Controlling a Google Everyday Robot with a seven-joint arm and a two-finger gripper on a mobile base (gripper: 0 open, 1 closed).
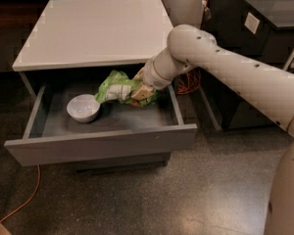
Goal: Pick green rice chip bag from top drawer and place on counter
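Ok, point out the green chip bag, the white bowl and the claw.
crinkled green rice chip bag [110, 82]: camera view, its upper left fold.
round white bowl [83, 106]: camera view, its inner hollow.
claw [131, 93]: camera view, its tip at the bag's right end.

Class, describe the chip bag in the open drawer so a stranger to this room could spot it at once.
Find the white counter; the top drawer beneath it is pulled open. Inside, beside a white bowl, is the green rice chip bag, with the gripper closed on it. It is the only crumpled, bright green thing there.
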